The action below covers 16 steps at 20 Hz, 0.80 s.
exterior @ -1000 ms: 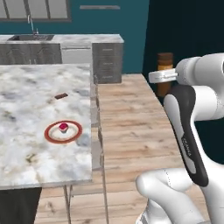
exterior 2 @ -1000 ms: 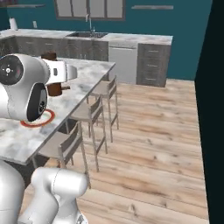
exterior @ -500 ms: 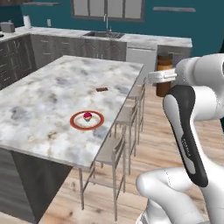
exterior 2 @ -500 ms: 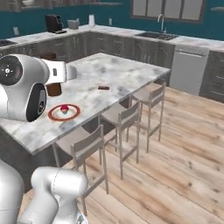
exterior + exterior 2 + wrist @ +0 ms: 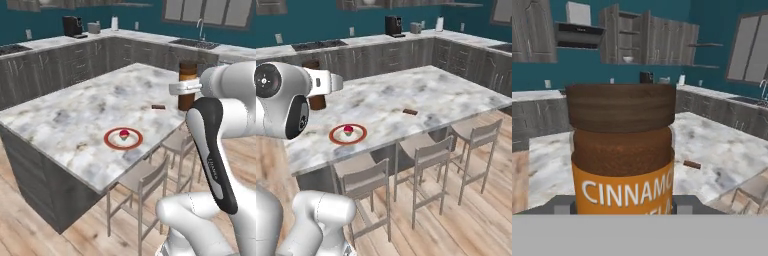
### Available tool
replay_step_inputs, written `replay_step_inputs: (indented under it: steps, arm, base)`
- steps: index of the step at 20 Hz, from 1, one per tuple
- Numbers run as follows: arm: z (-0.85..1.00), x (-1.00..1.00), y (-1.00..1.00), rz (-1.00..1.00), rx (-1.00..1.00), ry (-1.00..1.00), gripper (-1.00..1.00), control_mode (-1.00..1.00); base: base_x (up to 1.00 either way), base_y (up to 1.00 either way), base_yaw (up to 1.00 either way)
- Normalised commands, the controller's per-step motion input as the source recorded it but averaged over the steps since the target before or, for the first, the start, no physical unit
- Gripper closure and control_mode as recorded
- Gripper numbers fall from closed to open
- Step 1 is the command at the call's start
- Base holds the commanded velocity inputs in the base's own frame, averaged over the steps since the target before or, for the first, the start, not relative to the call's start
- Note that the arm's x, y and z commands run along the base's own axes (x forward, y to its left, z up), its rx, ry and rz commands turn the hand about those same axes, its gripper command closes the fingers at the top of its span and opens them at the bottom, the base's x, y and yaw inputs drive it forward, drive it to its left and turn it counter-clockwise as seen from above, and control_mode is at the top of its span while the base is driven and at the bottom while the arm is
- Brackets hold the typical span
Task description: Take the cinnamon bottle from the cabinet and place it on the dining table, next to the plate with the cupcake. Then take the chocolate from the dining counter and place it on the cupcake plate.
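While I read the hand view, the cinnamon bottle (image 5: pixel 622 150) stands upright right in front of the camera, its orange label band showing white capitals "CINNAMO", with the rest of the word running round the side and a second line below it cut off. Its dark brown cap sits square on top, and grey finger parts flank its base on either side, so I take the end effector (image 5: pixel 186 89) as clamped on the bottle. From the left base view I see the bottle (image 5: pixel 187 85) held upright in the air short of the marble tabletop (image 5: pixel 75 120), carried on a forearm that reaches level across from the white upper arm. On the right base view the bottle (image 5: pixel 316 99) is largely hidden behind the wrist, with its lower part showing under the forearm. The plate (image 5: pixel 123 138) with its red rim lies on the tabletop with the cupcake (image 5: pixel 123 133) at its middle, well apart from the bottle. The chocolate (image 5: pixel 158 106) lies flat on the marble, beyond the plate and to its right.
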Motion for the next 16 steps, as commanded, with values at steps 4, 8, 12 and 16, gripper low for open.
replay_step_inputs:
  steps: [4, 8, 12, 16]
  arm:
    - [0.00, 0.00, 0.00, 0.00, 0.00, 0.00, 1.00, 1.00]
    - [0.00, 0.00, 0.00, 0.00, 0.00, 0.00, 1.00, 1.00]
    - [0.00, 0.00, 0.00, 0.00, 0.00, 0.00, 1.00, 1.00]
    - [0.00, 0.00, 0.00, 0.00, 0.00, 0.00, 1.00, 1.00]
  base:
    - [0.38, -0.74, 0.60]
    - [0.45, -0.76, 0.59]
    - [0.52, -0.73, 0.58]
    - [0.87, -0.59, 0.51]
